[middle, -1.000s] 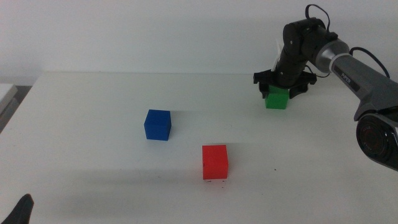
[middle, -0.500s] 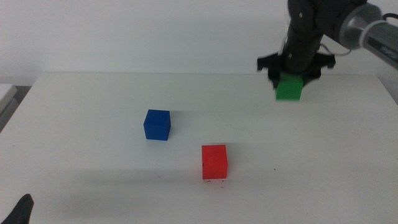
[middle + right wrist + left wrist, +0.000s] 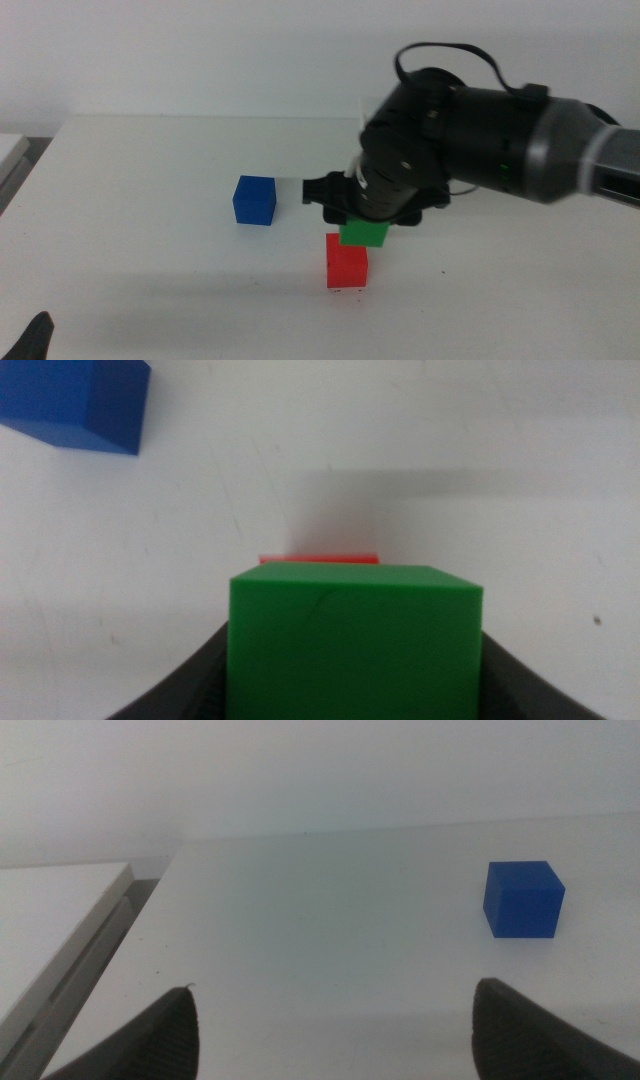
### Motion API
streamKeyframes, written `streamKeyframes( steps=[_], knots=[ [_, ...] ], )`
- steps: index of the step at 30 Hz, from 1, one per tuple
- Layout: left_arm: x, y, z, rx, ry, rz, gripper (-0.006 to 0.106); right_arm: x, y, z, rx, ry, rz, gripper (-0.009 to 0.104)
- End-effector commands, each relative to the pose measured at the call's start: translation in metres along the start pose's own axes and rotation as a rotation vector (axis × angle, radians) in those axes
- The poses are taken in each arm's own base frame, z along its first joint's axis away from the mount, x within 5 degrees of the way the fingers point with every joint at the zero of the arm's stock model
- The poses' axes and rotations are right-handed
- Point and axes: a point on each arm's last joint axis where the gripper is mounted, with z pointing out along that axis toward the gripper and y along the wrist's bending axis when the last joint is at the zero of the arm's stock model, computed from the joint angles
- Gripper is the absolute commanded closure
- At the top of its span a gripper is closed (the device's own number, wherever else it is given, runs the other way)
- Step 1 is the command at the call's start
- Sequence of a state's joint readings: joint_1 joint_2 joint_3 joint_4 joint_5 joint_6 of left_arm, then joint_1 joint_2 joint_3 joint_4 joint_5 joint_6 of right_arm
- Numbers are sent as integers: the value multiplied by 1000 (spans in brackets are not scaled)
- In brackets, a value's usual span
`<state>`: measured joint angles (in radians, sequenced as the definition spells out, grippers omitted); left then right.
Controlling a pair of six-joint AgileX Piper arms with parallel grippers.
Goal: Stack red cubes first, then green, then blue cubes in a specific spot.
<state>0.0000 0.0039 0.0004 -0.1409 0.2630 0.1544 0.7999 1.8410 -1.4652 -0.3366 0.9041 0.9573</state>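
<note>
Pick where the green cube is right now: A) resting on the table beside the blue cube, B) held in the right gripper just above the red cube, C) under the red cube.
B: the right gripper holds the green cube over the red cube.

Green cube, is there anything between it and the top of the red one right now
Nothing visible. The right gripper holds the green cube just above the red cube, whose top looks bare in the right wrist view. The blue cube sits off to the side, apart from both.
</note>
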Motion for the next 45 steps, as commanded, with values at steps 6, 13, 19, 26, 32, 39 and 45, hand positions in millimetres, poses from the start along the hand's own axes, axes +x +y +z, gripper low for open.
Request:
streamKeyframes(
  steps=[6,13,19,26,32,39,45],
  knots=[
    [-1,0,0,-2,-16,1,7,-9,24,21,67,55,-52,96],
    [-1,0,0,-2,-16,1,7,-3,29,41,86,98,-73,96],
    [-1,0,0,-2,-16,1,7,-3,29,42,84,97,-73,96],
    [-1,0,0,-2,-16,1,7,-5,28,43,94,76,-93,8],
    [-1,0,0,0,-17,-7,7,-14,20,-22,45,-33,-149,4],
    [-1,0,0,0,-17,-7,7,51,-50,-167,-257,-329,-469,4],
    [-1,0,0,0,-17,-7,7,102,-116,-207,-409,-425,-605,4]
  ],
)
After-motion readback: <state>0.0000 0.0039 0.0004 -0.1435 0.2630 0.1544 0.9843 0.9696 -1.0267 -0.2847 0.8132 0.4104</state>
